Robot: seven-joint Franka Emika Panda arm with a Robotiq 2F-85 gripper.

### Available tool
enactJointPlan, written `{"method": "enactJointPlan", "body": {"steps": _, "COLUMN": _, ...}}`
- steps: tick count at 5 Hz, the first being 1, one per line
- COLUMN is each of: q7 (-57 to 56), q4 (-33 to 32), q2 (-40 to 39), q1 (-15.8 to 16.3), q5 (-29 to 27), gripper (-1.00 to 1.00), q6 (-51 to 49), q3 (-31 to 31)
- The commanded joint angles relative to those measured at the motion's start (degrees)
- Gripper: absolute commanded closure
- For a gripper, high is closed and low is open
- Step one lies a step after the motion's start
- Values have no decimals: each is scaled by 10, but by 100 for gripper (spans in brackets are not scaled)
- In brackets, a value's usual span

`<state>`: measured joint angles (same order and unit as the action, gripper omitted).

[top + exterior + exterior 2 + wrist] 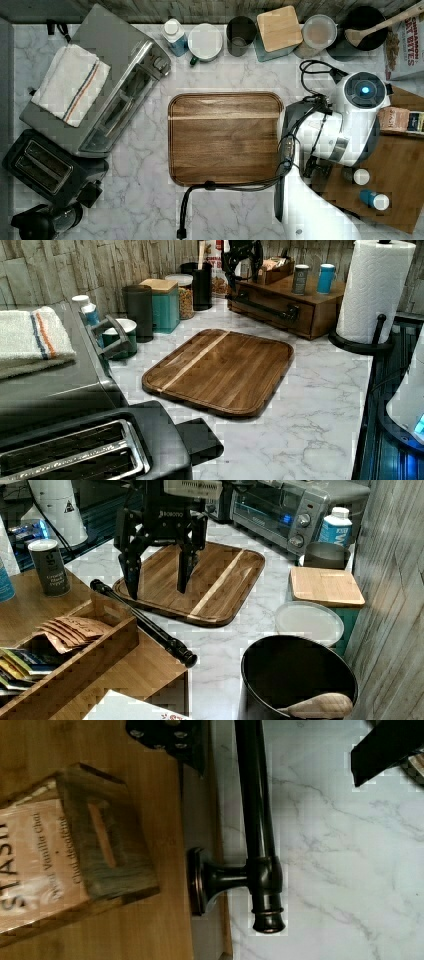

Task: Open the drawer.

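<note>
The drawer (274,316) is the front of a low wooden cabinet (150,675), and it sits flush with the cabinet. A long black bar handle (144,621) runs across the drawer front. My gripper (157,594) hangs open well above the handle. In the wrist view the handle (255,795) and one of its mounting posts (220,877) lie below my gripper (275,767), whose fingers touch nothing. In the left view my gripper (241,270) hovers over the handle (265,308).
A wooden cutting board (225,137) lies mid-counter beside the cabinet. On the cabinet top stand a tea box (75,645) and spice jars (300,279). A toaster oven (100,85), a toaster (45,167), canisters (277,30) and a paper towel roll (372,290) ring the marble counter.
</note>
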<state>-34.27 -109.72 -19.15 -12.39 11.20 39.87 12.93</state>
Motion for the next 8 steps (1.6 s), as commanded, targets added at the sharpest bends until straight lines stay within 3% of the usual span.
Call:
{"method": "enactJointPlan", "body": {"steps": 1, "q7": -4, "q4": -17, "q2": 6, "q1": 1, "q5": 14, "gripper": -100, "q6": 20, "q3": 1}}
{"method": "enactJointPlan", "body": {"steps": 4, "q7": 25, "q4": -62, "q2": -12, "q1": -1, "q5": -20, "gripper": -100, "q6": 75, "q3": -4}}
{"method": "enactJointPlan", "body": {"steps": 8, "q7": 49, "q4": -97, "q2": -19, "q1": 2, "q5": -3, "gripper": -100, "q6": 86, "q3": 15}}
